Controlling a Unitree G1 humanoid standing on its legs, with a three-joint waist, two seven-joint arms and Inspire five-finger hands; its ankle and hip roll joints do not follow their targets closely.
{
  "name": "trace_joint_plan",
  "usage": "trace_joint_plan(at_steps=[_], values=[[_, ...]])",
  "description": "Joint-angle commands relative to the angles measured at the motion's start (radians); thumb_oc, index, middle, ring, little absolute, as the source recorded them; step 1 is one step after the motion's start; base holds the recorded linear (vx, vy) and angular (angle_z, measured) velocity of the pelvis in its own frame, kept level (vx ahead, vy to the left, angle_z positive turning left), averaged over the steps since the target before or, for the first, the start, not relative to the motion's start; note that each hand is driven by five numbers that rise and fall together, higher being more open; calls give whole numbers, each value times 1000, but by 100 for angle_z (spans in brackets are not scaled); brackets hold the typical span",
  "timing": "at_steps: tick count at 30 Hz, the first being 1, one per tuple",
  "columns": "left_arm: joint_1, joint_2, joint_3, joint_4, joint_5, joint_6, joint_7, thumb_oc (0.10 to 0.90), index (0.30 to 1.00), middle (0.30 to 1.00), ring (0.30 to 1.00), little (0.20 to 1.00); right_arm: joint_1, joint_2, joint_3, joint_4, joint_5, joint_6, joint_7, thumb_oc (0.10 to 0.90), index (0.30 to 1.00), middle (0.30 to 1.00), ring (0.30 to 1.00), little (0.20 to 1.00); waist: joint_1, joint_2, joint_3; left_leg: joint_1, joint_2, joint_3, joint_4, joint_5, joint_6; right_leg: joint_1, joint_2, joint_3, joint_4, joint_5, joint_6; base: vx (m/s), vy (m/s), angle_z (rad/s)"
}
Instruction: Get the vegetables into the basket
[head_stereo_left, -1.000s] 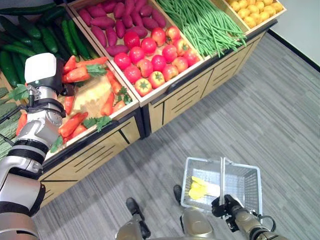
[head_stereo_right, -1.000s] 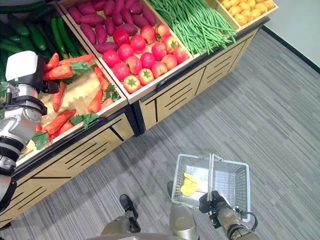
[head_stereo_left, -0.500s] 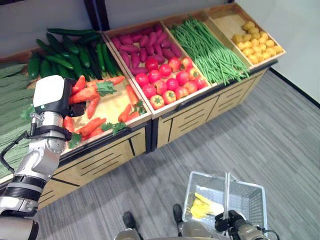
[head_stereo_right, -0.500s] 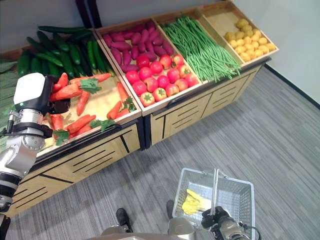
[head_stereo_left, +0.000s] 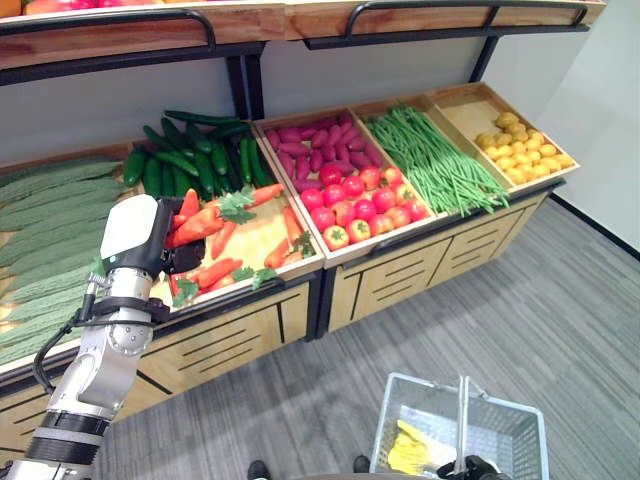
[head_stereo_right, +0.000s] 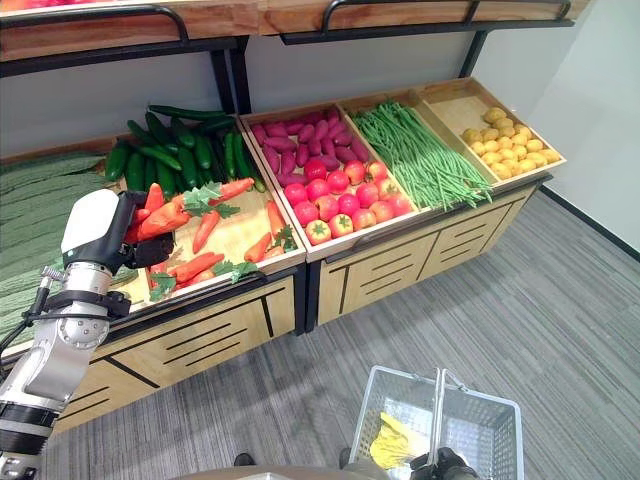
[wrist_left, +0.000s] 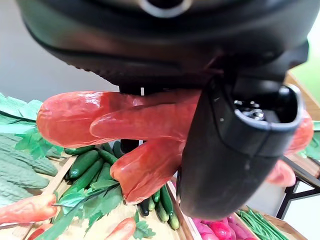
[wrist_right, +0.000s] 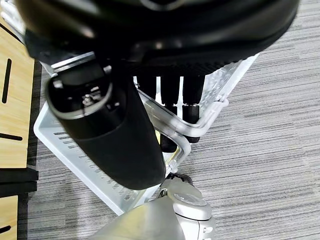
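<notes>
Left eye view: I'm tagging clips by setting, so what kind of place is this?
Probably a grocery produce section or a mock-up of one: slanted wooden display bins hold cucumbers, tomatoes and green beans, and a plastic shopping basket sits over grey carpet.

A shop's produce aisle: slanted wooden display bins (head_stereo_left: 395, 262) of sorted vegetables, plastic shopping basket (head_stereo_right: 480, 430).
</notes>
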Motion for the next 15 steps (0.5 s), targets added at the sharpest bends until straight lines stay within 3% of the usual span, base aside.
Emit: trace_joint_plan(at_steps=[1,9,15], values=[[-133,27,95,-72,-1,-58,50,400,300,300,300,300,-5,-48,27,34,-51,11,-9,400,300,300,300,300,-1,35,-16,67,-25,-44,9,-96,0,-51,-15,-48,100,-41,51,37,48,0],[-118,26,105,-110,-13,-64,45,400,300,300,300,300,-9,-50,25,22,-68,14,-13,400,300,300,300,300,6,28,4,64,-46,-39,9,-114,21,-60,-34,-35,120,-43,65,17,59,-2],[-142,27,94,-122,-30,-65,53,400,300,300,300,300,-19,-51,21,2,-68,18,-22,400,300,300,300,300,16,4,27,45,-74,-25,20,-136,48,-86,-58,-16,145,-28,89,15,123,-3]])
